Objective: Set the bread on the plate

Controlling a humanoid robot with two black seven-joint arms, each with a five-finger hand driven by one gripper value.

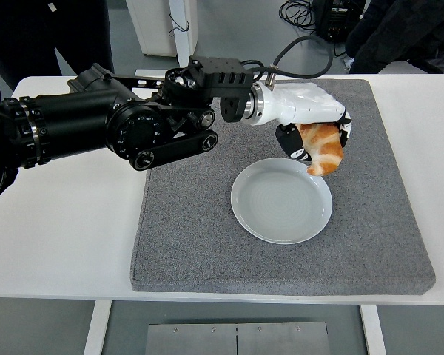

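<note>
The left robot hand [311, 126] grasps the bread [323, 146] just above the plate [281, 200] rim; lowering and release are left

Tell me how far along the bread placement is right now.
Done: the left robot hand has grasped the golden-brown croissant-shaped bread. In hand: it holds the bread over the far right rim of the round pale grey plate. Left: lowering, releasing, and withdrawing; the plate holds nothing yet.
</note>
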